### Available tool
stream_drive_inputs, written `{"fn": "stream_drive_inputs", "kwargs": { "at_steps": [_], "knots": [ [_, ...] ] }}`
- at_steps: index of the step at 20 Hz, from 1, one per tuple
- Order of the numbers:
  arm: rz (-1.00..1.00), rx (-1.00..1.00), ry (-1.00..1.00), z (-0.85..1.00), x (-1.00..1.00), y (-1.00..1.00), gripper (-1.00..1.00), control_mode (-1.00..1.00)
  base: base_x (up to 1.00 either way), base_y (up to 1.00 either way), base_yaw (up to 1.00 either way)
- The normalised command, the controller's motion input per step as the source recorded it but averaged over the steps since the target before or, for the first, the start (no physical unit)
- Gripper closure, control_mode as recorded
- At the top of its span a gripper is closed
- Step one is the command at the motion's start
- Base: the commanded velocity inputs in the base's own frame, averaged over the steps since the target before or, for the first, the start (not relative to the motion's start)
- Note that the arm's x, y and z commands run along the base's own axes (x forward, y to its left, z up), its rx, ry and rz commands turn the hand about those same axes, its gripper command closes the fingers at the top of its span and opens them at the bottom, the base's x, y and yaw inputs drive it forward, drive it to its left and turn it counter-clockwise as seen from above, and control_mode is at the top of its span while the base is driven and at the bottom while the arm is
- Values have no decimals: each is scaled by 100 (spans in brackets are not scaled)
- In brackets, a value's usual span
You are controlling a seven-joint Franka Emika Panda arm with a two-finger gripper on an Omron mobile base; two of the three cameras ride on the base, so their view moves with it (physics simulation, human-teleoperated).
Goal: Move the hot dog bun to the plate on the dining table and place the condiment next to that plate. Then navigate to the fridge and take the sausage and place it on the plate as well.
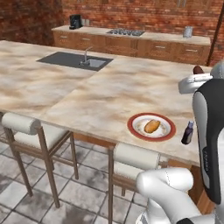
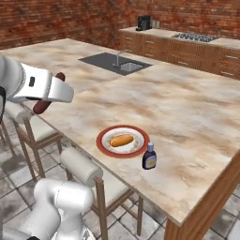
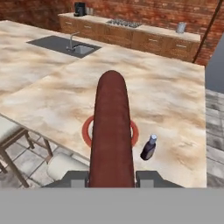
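Sausage (image 3: 111, 131) is pinched between the jaws of our gripper (image 3: 111, 178), its long axis running straight out along the gripper toward 12 o'clock in the hand view. We see the plate (image 3: 132, 132) on the table (image 3: 175, 100) partly hidden behind the sausage's middle, so our target lies dead ahead and below the jaws. Bun (image 1: 152, 126) lies on the plate, its length roughly 2 to 8 o'clock in the left base view; bottle (image 1: 187, 133) stands just beside the rim at 3 o'clock. We judge the coming move a forward-and-down carry, laying the sausage alongside the bun.
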Motion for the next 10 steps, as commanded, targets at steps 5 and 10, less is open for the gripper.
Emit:
{"fn": "stream_drive_inputs", "kwargs": {
  "at_steps": [5,10],
  "knots": [
    [0,0,0,0,0,0,100,100,59,30,-39],
    [0,0,0,0,0,0,100,100,53,4,-35]
  ]
}}
